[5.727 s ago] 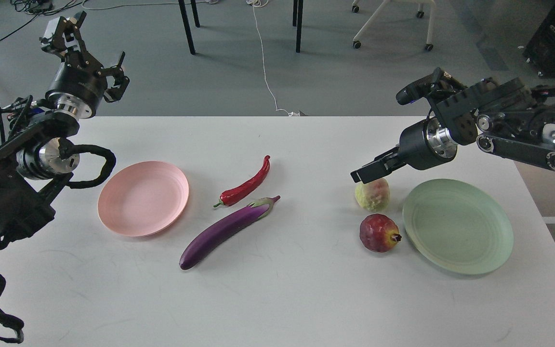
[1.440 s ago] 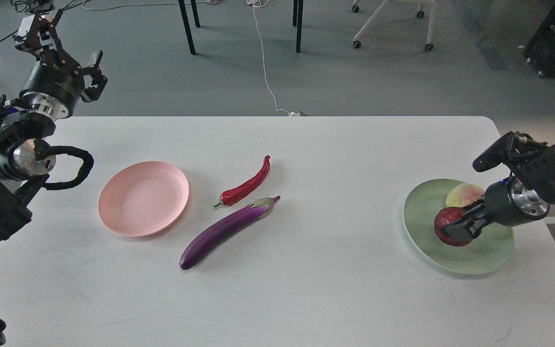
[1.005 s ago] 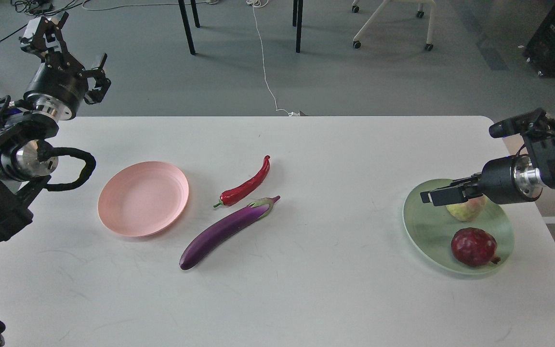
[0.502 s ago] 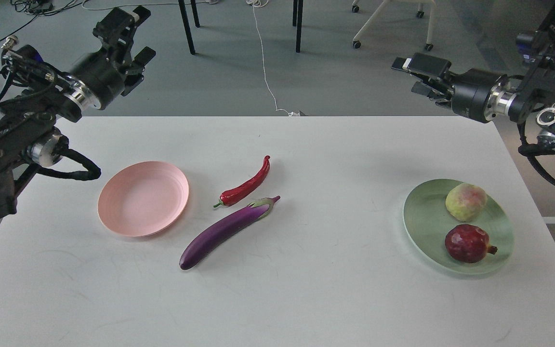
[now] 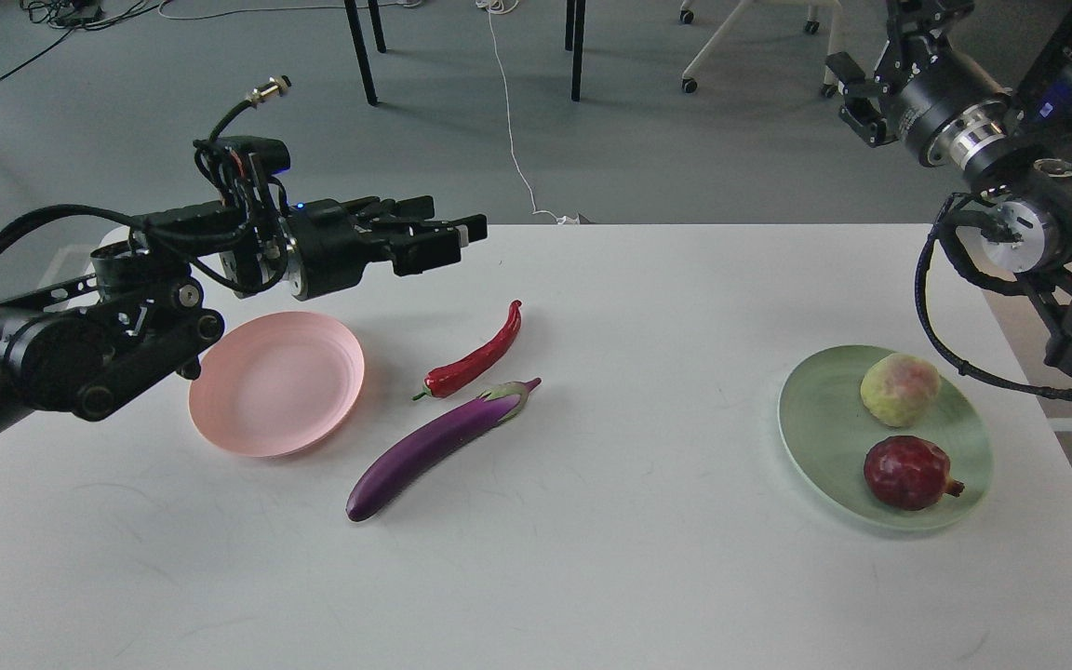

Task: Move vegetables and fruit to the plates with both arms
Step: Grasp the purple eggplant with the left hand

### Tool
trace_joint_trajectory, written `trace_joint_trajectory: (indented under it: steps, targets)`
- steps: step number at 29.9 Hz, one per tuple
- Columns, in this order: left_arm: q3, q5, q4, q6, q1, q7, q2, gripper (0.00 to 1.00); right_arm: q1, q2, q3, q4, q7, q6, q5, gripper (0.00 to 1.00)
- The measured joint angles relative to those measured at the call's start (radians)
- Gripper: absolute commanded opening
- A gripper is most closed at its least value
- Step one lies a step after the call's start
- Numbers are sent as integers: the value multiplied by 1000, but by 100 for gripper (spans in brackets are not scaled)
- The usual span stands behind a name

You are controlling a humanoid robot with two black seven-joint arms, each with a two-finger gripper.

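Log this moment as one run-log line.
fruit: both on green plate | pink plate: empty | chili, eggplant: on table | left gripper: above table, near chili

The black jointed left arm (image 5: pixel 80 335) reaches in from the left edge, its forearm lying nearly level and pointing right. Its black two-finger left end effector (image 5: pixel 448 237) shows two fingers with a wide gap between them, holding nothing. The black right arm (image 5: pixel 1038 223) rises at the right edge; its right end effector (image 5: pixel 908 23) is at the top edge, and its fingers can be seen, open.
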Motion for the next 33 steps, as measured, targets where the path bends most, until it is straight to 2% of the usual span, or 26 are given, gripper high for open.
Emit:
trace_joint_trajectory:
  steps: [4, 7, 12, 20, 26, 33]
  targets:
    - [96, 108, -37, 55, 1, 0, -1, 84, -53, -2, 2, -4, -6, 80, 220, 99]
    - [162, 121, -53, 66, 1, 1, -6, 77, -108, -9, 6, -1, -6, 122, 294, 99]
    - [246, 138, -25, 71, 5, 6, -69, 71, -209, -14, 40, 3, 2, 171, 311, 99]
    - [268, 278, 36, 71, 58, 15, -101, 67, -292, -41, 56, -2, 6, 177, 311, 99]
    - [268, 319, 71, 75, 98, 16, -90, 44, -296, -47, 57, 2, 9, 177, 310, 99]
    - [267, 315, 99, 112, 114, 4, -80, 22, -292, -39, 58, 7, 10, 177, 309, 99]
